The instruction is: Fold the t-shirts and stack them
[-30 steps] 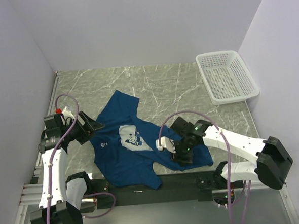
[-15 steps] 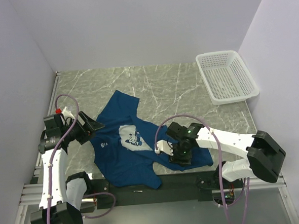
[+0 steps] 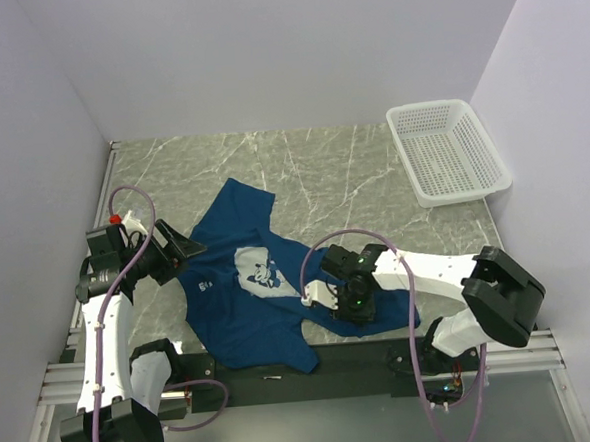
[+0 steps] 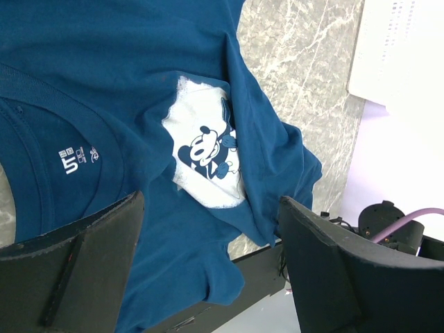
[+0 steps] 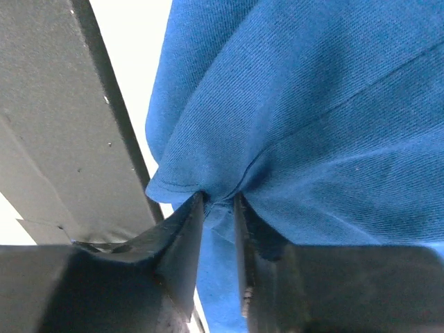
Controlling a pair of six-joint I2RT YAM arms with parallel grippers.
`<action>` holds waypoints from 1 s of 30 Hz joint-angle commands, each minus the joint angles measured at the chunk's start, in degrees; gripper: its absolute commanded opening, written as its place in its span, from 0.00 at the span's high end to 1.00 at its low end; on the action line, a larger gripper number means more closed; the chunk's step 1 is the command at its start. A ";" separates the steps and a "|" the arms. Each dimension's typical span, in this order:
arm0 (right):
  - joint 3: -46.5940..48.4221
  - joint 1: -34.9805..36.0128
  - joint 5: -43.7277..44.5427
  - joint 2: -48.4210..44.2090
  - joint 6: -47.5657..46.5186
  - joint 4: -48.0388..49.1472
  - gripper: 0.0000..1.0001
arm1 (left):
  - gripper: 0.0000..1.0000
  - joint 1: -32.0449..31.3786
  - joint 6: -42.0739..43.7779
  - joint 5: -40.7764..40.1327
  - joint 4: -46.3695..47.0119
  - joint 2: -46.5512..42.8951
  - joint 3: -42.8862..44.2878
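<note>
A single blue t-shirt point(image 3: 270, 303) lies rumpled on the counter point(image 3: 352, 177), close to the near edge and between the two arms. It is a deep, even blue, with a white patch on the chest carrying a black cartoon mouse print point(image 4: 208, 156). A small white neck label point(image 4: 78, 161) sits inside the ribbed collar.

The collar end lies toward the left arm, and the body runs off to the right, so the long axis goes roughly left to right across the counter. One pointed lobe of cloth reaches toward the far wall, and another hangs over the black rail point(image 3: 353, 356) at the near edge. A ridge of fabric crosses the print, and the cloth does not lie flat.

The right hand point(image 5: 218, 201) sits low on the right end of the shirt, its fingers closing on a small fold at a stitched edge. Up close the knit weave shows fine and matte.

The left hand point(image 4: 210, 201) is over the collar side with its dark fingers spread wide and nothing between them.

The counter is grey-green stone with pale veins. A white plastic mesh basket point(image 3: 449, 151), rectangular with rounded corners, stands at the far right corner, well apart from the shirt.
</note>
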 commanded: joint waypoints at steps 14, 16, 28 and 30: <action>5.39 -5.35 2.23 -11.37 -3.37 -7.80 0.95 | 0.16 -0.09 0.38 1.12 0.95 -0.31 0.55; 7.32 -9.02 2.67 -12.87 -5.38 -9.74 0.95 | 0.16 -0.09 -0.24 1.38 1.91 0.21 0.64; 32.87 -30.92 32.63 10.12 -7.78 10.20 1.00 | 0.16 -0.09 -1.82 1.91 4.20 3.03 2.48; 44.70 -34.87 33.17 19.50 -4.89 9.60 1.00 | 0.16 -0.09 -1.91 1.30 4.03 3.12 3.10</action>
